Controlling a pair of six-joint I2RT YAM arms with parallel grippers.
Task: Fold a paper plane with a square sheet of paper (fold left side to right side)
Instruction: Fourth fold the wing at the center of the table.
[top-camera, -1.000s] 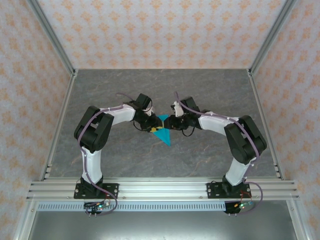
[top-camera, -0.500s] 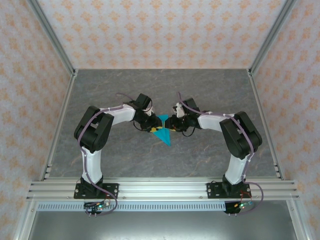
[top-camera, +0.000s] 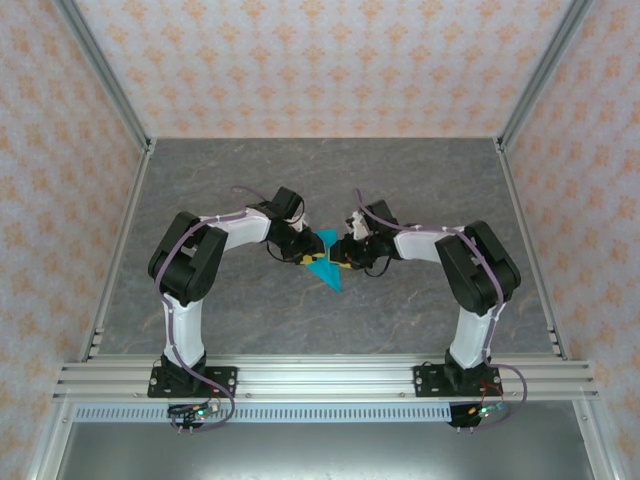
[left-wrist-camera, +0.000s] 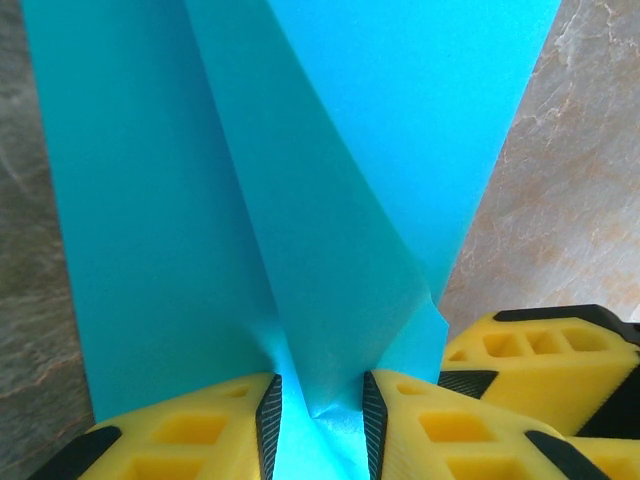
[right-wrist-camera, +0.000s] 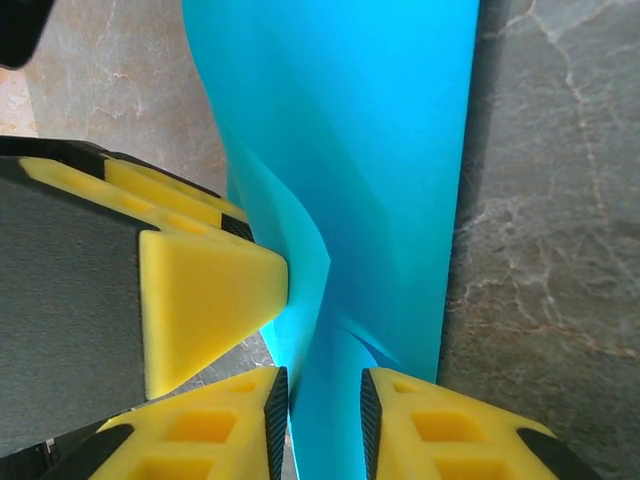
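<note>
Paper plane (top-camera: 326, 268) — cyan wedge, part-folded, lying mid grey table (top-camera: 420, 180) between both arms. Left gripper (left-wrist-camera: 315, 410) — jaws part open around raised crease. Right gripper (right-wrist-camera: 325, 410) closing on fold from opposite side.

1. The paper plane (left-wrist-camera: 330, 200): thin cyan paper, smooth, matt, sharply creased.
2. The left gripper (left-wrist-camera: 317, 445): yellow moulded plastic, matt; black inner pads (left-wrist-camera: 268, 420).
3. The table (top-camera: 220, 180): grey marbled surface, matt.
4. The near frame rail (top-camera: 330, 378): ribbed bare metal, satin.
</note>
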